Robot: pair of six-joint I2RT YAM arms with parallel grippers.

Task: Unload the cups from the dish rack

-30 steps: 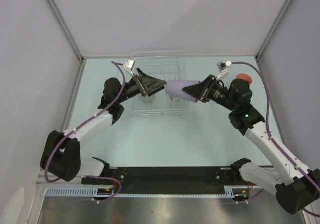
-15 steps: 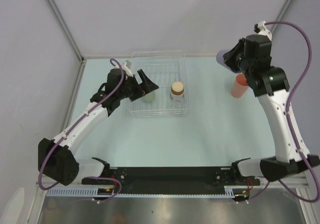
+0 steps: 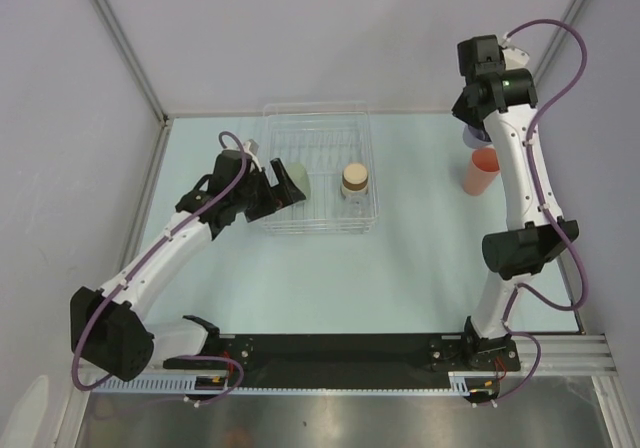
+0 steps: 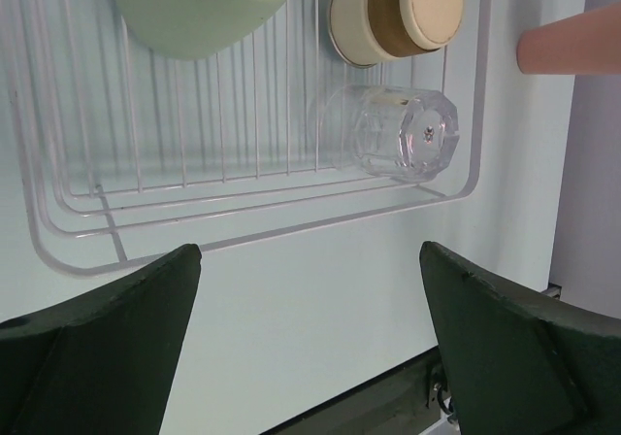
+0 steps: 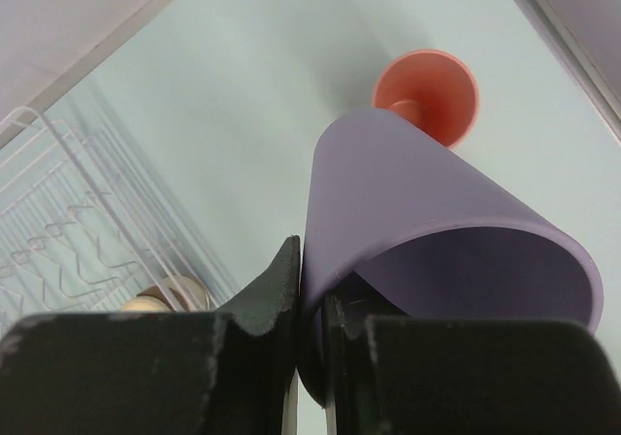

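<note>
The clear dish rack (image 3: 318, 120) stands at the back middle. Inside it are a pale green cup, a tan-and-brown cup and a clear glass. From the left wrist I see the green cup (image 4: 199, 8), the tan-and-brown cup (image 4: 393, 13) and the clear glass. My left gripper (image 4: 309, 260) is open at the rack's left side, holding nothing. My right gripper (image 5: 312, 260) is shut on the rim of the lavender cup (image 5: 417, 202), held high at the far right. The salmon-pink cup (image 5: 427, 90) stands on the table just beyond it.
The salmon-pink cup (image 3: 481, 171) is close to the right wall of the enclosure. Grey walls close in the left, back and right. A black rail (image 3: 340, 348) with the arm bases runs along the near edge.
My right arm has carried the lavender cup from over the rack across to the far right corner, above the salmon-pink cup. The left gripper has drawn back a little toward the rack's left side.
</note>
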